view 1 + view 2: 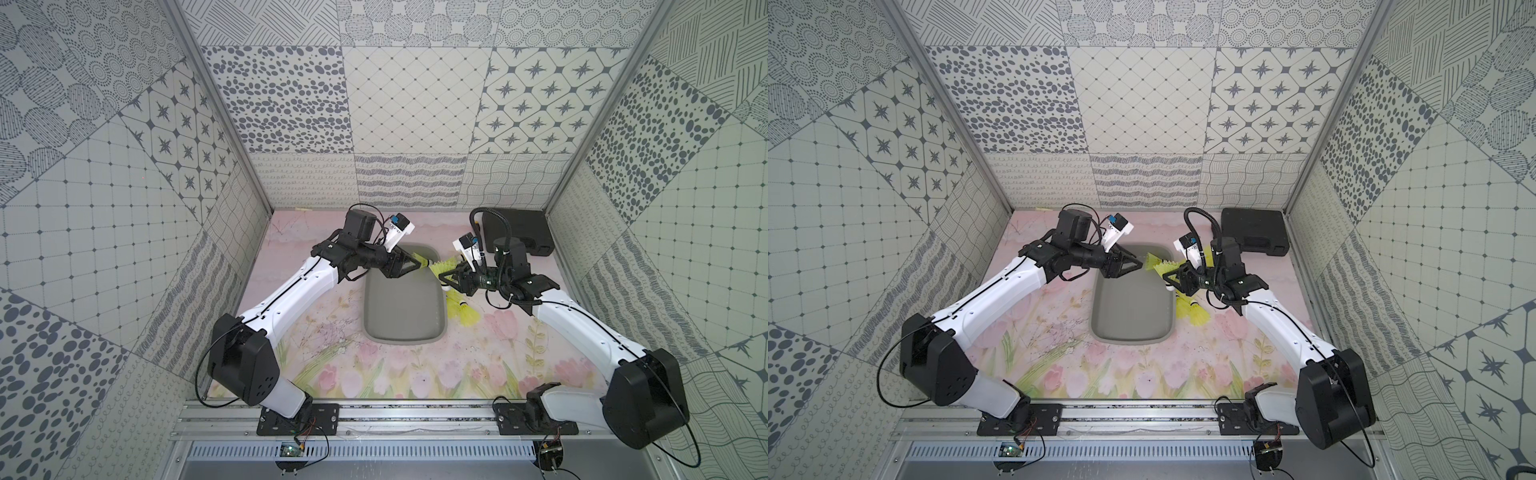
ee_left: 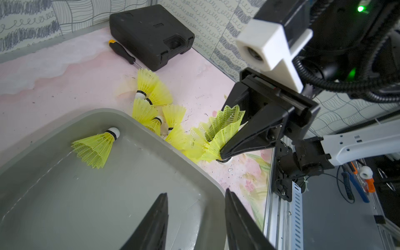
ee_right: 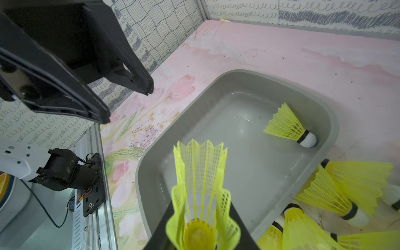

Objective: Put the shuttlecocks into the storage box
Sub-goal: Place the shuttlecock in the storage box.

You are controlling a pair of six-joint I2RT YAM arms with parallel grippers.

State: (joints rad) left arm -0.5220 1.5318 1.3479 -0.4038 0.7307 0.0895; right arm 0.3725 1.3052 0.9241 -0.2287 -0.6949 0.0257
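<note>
Tabletop (image 2: pixel 65 75) holds shuttlecocks (image 2: pixel 144 110) beside storage box (image 2: pixel 86 194) edge (one (image 2: pixel 95 149) inside).

Left arm reaching toward 1 o'clock, left tool (image 1: pixel 417 266) pointing at 3 o'clock, jaws standing apart, empty, right arm reaching toward 11 o'clock, right tool (image 1: pixel 445 282) pointing at 9 o'clock, clamping a shuttlecock (image 3: pixel 200 173)

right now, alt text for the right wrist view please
The right gripper holds a yellow shuttlecock at the rim of the grey storage box, where another shuttlecock lies inside. More shuttlecocks pile outside it; the open left gripper hangs opposite.
</note>
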